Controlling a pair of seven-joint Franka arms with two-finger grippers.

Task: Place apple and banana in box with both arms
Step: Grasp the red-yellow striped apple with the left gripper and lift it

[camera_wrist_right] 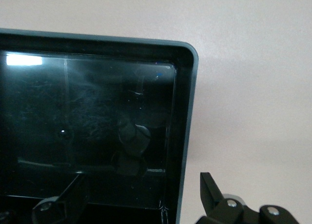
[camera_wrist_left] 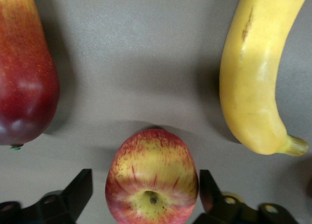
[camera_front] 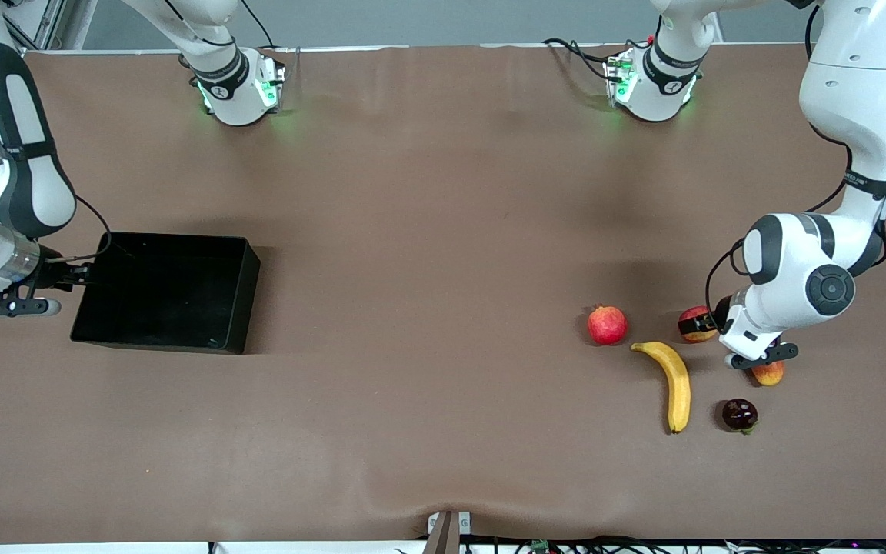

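The apple [camera_front: 691, 315], red with yellow streaks, lies on the table beside the banana [camera_front: 674, 383]. My left gripper [camera_front: 703, 325] is down at the apple. In the left wrist view the apple [camera_wrist_left: 152, 170] sits between the open fingers [camera_wrist_left: 80, 191] of my left gripper [camera_wrist_left: 146, 197], with a gap on each side. The banana [camera_wrist_left: 253, 82] lies beside it. The black box [camera_front: 170, 292] stands toward the right arm's end of the table. My right gripper [camera_front: 78, 275] is open at the box's end wall. In the right wrist view my right gripper [camera_wrist_right: 141, 199] straddles that wall [camera_wrist_right: 187, 126].
A pinkish-red round fruit [camera_front: 607, 325] lies beside the banana's stem end. A red-yellow mango [camera_front: 768, 373] lies partly under the left wrist and shows in the left wrist view [camera_wrist_left: 22, 77]. A dark fruit [camera_front: 740, 415] lies nearer the front camera.
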